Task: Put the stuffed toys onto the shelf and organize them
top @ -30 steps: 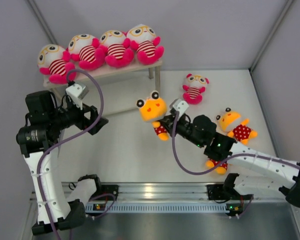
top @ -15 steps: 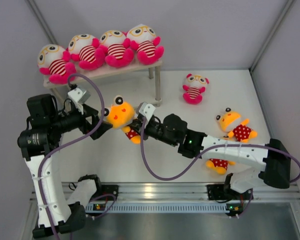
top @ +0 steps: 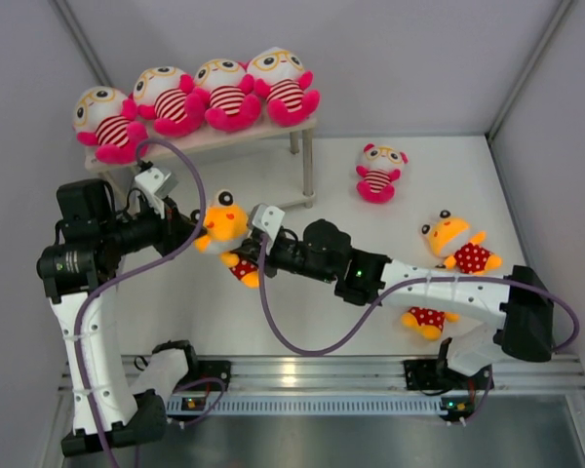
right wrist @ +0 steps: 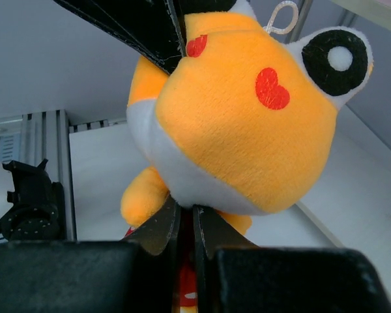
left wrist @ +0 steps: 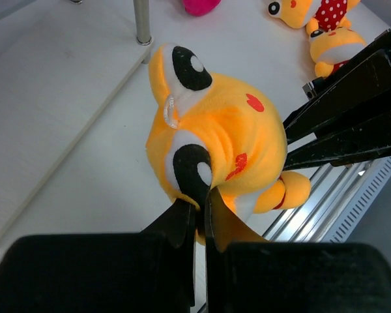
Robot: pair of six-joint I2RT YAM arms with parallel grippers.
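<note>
Now both grippers hold one orange plush (top: pixel 224 224) up over the worktop (top: pixel 439 185), at about 9 o'clock from the middle of the top view, near the front of the shelf (top: pixel 258 130). The left gripper (left wrist: pixel 201 201) has its fingers almost together, and they pinch the plush head just under one black eye. The right gripper (right wrist: pixel 187 218) is clamped on the same plush from the 3 o'clock side, at the white chin under the head.

The shelf stands at 11 o'clock. On its top board four striped plush (top: pixel 224 93) sit in one row, touching each other. A fifth striped plush (top: pixel 378 173) sits alone on the worktop at 1 o'clock, well apart from the shelf. Two other orange plush (top: pixel 458 244) lie at 4 o'clock beside the right arm, and the arm covers part of one.
</note>
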